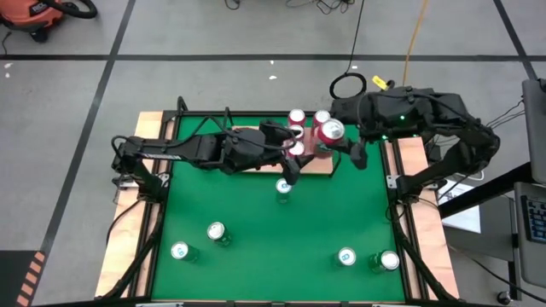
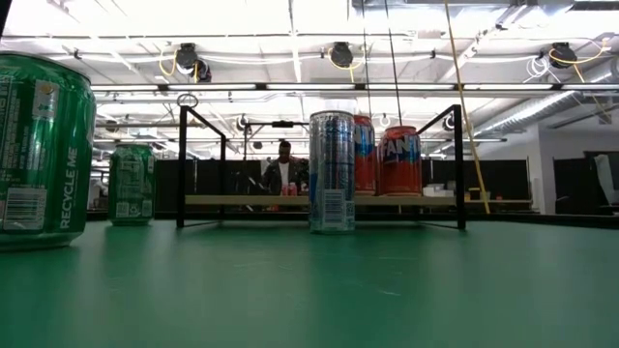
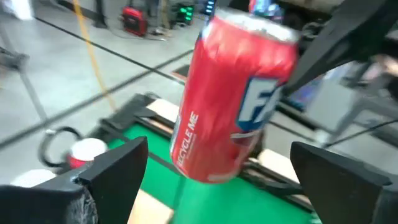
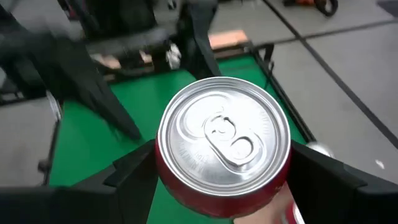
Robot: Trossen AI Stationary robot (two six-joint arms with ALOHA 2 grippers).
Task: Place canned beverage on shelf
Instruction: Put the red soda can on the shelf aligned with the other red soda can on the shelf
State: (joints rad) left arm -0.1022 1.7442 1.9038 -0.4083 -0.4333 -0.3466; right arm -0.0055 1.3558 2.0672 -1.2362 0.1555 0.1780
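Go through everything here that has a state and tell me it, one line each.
Red can: held off the shelf, between the right gripper's fingers.
Right gripper: shut on the red can.
Left gripper: open, fingers clear of the can.
Shelf: holds upright cans.
Slim can: upright on the green mat.

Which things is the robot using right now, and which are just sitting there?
In use:
- red can, held by the right gripper
- shelf, already carrying cans
- left gripper, open, facing the red can

Just sitting:
- green cans on the green mat
- tall silver can before the shelf
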